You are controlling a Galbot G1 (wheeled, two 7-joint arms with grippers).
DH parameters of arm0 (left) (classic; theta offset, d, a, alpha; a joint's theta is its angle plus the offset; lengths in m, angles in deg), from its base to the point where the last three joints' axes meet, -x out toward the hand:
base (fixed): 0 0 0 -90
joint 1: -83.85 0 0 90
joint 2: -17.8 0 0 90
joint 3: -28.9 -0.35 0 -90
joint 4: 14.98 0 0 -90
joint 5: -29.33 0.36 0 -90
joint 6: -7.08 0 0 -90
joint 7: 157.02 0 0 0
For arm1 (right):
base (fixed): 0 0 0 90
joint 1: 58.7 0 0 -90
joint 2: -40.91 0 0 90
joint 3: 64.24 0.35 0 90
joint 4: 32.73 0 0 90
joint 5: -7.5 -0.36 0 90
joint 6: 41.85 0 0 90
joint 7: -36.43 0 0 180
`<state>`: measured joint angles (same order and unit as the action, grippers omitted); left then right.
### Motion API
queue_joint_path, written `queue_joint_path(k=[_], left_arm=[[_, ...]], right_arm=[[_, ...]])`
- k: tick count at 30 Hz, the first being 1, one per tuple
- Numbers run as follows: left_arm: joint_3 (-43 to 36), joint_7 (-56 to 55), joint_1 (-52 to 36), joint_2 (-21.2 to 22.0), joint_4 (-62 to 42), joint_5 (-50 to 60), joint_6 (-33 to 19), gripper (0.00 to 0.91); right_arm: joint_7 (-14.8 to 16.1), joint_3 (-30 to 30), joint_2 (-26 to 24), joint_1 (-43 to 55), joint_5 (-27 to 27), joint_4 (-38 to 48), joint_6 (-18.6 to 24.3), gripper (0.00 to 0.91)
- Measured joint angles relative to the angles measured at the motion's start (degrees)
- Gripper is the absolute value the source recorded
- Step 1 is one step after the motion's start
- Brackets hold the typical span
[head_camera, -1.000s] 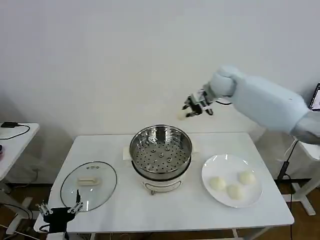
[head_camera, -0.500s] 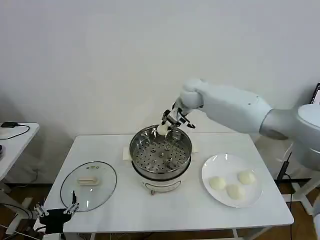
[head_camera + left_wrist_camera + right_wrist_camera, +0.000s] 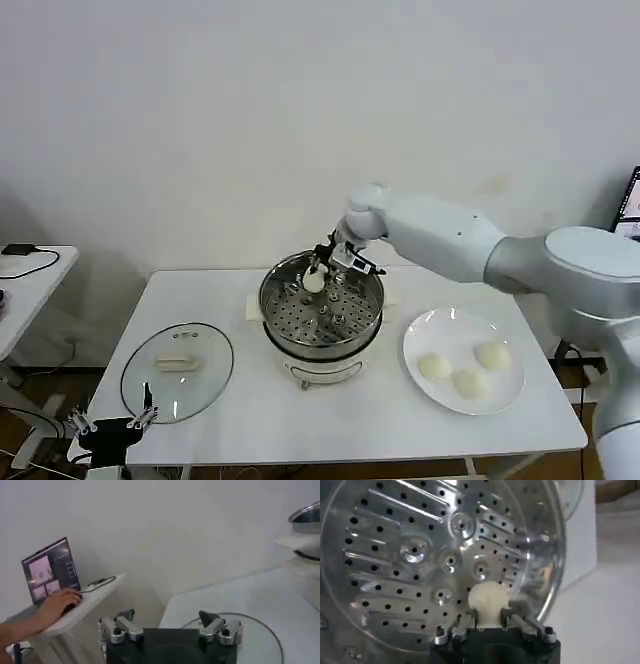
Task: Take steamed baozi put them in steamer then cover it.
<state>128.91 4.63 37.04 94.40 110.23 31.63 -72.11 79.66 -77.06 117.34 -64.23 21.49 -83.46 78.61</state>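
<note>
Baozi point(image 3: 314, 281) is sitting pinched between the fingers of the right hand point(image 3: 318, 276), which is closed on it and hanging over the far side of the steamer point(image 3: 322, 305). In the right wrist view the bun point(image 3: 489, 603) is showing just past the fingertips, with the perforated tray point(image 3: 410, 555) lying directly beyond it, so the drop looks to be a short straight descent, with the bun not yet touching metal as far as I can tell. Three more buns point(image 3: 468, 371) are waiting on the white plate point(image 3: 425, 330) to the steamer's right, nearer this arm. The left hand point(image 3: 112, 428) is idling open at the desk's point(image 3: 300, 420) near left edge, beside the glass lid point(image 3: 178, 371).
</note>
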Motion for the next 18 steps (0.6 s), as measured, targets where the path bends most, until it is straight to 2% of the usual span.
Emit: queue_joint_path(k=[4,5,7,8,18], left_arm=[[0.0,0.0,0.0,0.1,0.0,0.0,0.0,0.907],[0.0,0.0,0.0,0.1,0.0,0.0,-0.1,0.907],[-0.1,0.0,0.0,0.1,0.0,0.0,-0.1,0.907],[-0.1,0.0,0.0,0.1,0.0,0.0,-0.1,0.907],[-0.3,-0.1,0.1,0.3,0.4,0.0,-0.1,0.907]], right_arm=[[-0.5,0.4,0.9,-0.7,1.5,1.9,1.6,0.373],[-0.6,0.5,1.1,-0.8,1.7,2.2,1.8,0.403],[-0.8,0.5,1.3,-1.0,2.2,3.0,2.4,0.534],[-0.8,0.5,1.5,-1.1,2.4,3.2,2.6,0.907],[-0.7,0.4,1.4,-0.5,2.9,3.7,3.9,0.907]])
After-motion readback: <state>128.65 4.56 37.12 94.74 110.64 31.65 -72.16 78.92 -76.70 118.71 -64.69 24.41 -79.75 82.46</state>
